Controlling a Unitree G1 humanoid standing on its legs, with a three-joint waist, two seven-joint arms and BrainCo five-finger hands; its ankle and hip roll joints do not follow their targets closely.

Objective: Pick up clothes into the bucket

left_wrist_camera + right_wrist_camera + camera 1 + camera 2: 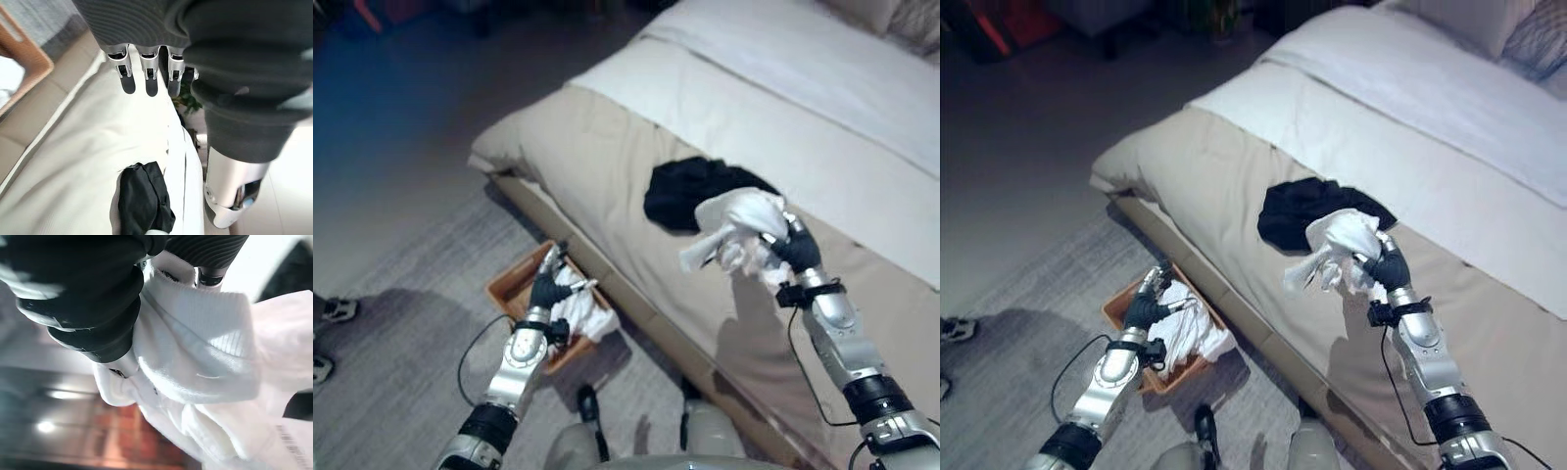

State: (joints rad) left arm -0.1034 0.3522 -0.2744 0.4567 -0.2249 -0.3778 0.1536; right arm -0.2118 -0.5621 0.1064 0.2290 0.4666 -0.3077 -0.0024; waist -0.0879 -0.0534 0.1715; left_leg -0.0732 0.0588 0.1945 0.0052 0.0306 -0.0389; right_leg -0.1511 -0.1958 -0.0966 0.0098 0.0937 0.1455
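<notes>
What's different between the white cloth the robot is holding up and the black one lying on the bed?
The white garment is pale and bunched in the right hand, whose fingers curl round it; the black garment is dark and no hand touches it. The white one hangs lifted above the bed, with a loose end dangling, while the black one lies in a crumpled heap on the cover. Both are crumpled clothes, neither yet in the bucket.

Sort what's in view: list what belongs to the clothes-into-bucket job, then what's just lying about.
Job:
- white garment, clutched in the right hand
- black garment on the bed
- brown basket on the floor, white clothes inside
- left hand, fingers straight, over the basket

Lying about:
- bed
- pillows
- grey rug
</notes>
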